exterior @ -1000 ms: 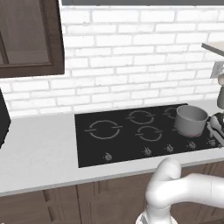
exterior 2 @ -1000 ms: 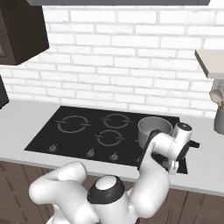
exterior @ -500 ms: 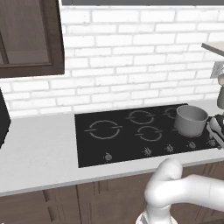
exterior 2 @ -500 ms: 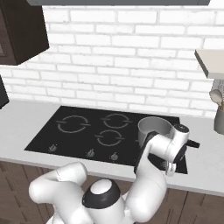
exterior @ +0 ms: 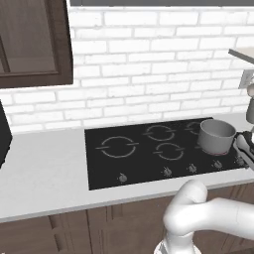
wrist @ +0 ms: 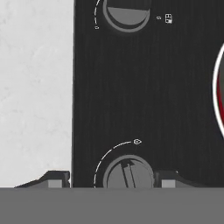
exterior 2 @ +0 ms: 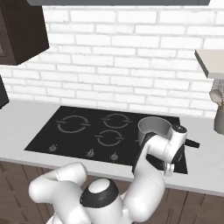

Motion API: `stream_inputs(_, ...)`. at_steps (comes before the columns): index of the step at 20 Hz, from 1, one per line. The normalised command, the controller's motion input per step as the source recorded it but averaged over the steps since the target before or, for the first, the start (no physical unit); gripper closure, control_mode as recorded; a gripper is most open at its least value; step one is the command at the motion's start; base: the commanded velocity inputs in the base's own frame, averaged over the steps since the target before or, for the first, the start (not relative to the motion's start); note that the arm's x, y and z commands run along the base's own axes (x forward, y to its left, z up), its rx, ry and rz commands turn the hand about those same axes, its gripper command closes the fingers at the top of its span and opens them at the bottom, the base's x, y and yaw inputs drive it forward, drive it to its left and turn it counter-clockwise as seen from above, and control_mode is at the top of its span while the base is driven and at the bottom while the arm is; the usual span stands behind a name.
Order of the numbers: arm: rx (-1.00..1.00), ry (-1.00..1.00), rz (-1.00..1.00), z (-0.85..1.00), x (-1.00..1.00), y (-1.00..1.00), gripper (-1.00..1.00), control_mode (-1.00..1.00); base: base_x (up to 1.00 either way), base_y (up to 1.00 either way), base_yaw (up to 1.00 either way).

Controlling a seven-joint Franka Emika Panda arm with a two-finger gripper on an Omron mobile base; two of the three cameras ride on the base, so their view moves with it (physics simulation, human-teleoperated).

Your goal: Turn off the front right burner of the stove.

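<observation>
Op: White brick backs the grey countertop [exterior: 44, 173]; the stove [exterior: 104, 168] sits flush in it, knobs in a row along its front edge so they can be reached without crossing the heat.

Obs: Where is the front right burner [exterior: 217, 152]?

Op: At the right end of the stove, under the grey saucepan [exterior: 216, 136]; a reddish rim shows at the pan's base, so I judge it lit. In the hand view its glowing edge [wrist: 220, 94] curves at the right.

Obs: And the jaws?

Op: The gripper [wrist: 104, 180] hangs over the right-hand knob [wrist: 128, 173], one tip on each side of it, spread wider than the knob and not touching it. I read that as lining up to pinch and turn.

Obs: Second knob?

Op: Another knob [wrist: 126, 13] lies farther up, apart.
</observation>
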Motion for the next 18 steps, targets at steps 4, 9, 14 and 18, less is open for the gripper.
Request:
stream_inputs(4,0.01,0.01,-0.01,0.0,0.0,0.0,1.0,-1.0,0.0,0.0,0.0)
stream_inputs(9,0.13,0.11,-0.14,0.0,0.0,-0.07,1.0,-1.0,0.0,0.0,0.0)
stream_inputs(14,0.24,0.2,-0.27,0.0,-0.01,-0.13,1.0,-1.0,0.0,0.0,0.0)
stream_inputs(18,0.27,0.18,-0.42,0.0,-0.25,-0.16,1.0,-1.0,0.0,0.0,0.0)
